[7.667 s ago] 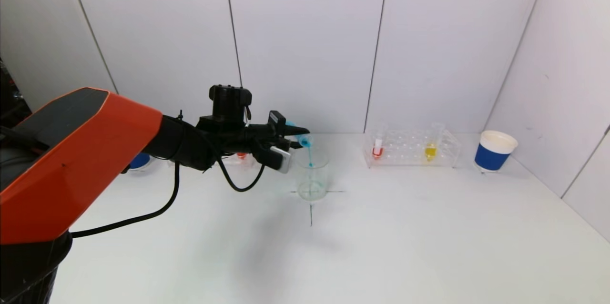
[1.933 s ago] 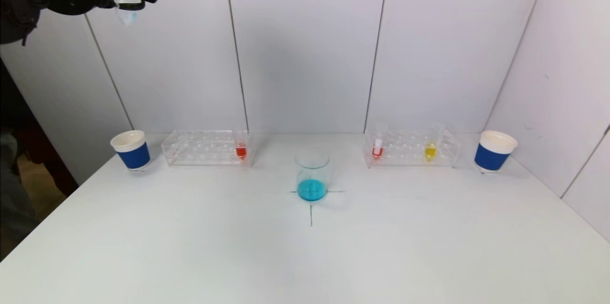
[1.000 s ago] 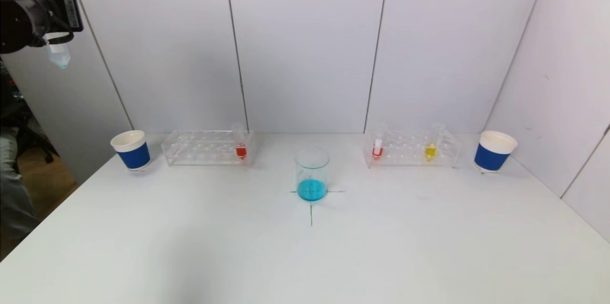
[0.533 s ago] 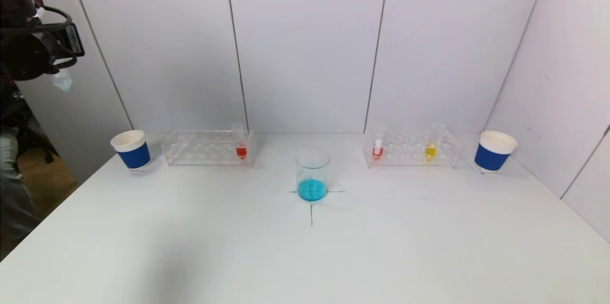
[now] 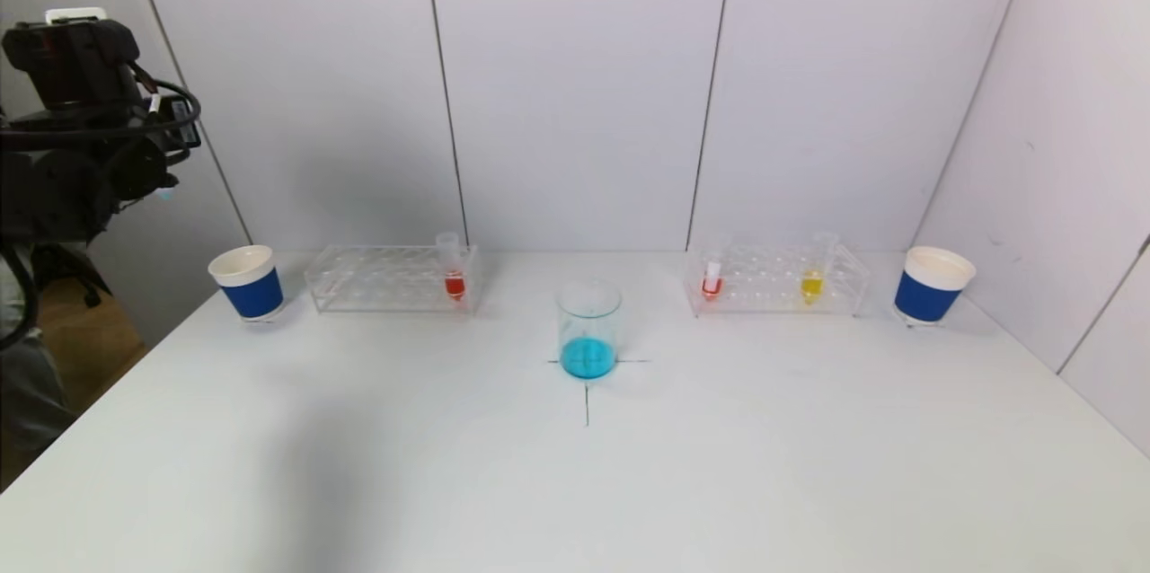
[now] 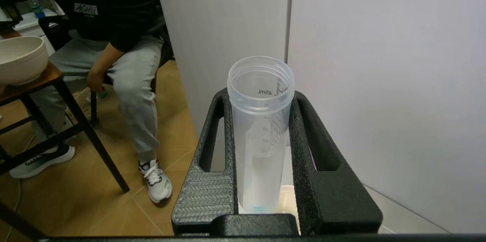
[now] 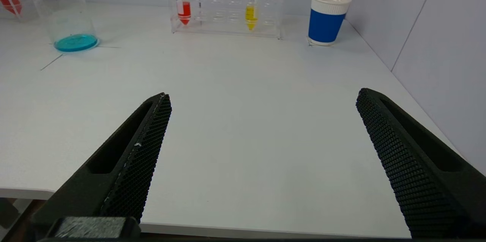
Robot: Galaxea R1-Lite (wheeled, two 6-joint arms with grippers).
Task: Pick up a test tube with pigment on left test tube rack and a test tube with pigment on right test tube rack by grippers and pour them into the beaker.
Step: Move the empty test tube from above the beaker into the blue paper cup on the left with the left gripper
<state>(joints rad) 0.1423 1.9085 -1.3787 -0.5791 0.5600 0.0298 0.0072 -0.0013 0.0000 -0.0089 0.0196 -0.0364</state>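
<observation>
Blue pigment sits in the beaker (image 5: 588, 328). The left pincer (image 6: 262, 181) grips the emptied test tube (image 6: 261, 132). The right pincer (image 7: 262, 151), spread wide, has yet to take the right rack (image 5: 774, 280) tube.

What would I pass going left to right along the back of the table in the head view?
Blue-sleeved paper cup → clear left rack → red-liquid tube → glass beaker holding blue liquid → red tube → yellow tube → second blue cup.

Background: pale grey panelled walls (image 5: 575, 88); white flat tabletop (image 5: 575, 483); tan wooden floor (image 6: 114, 204); dark-legged wooden side table (image 6: 45, 94)
</observation>
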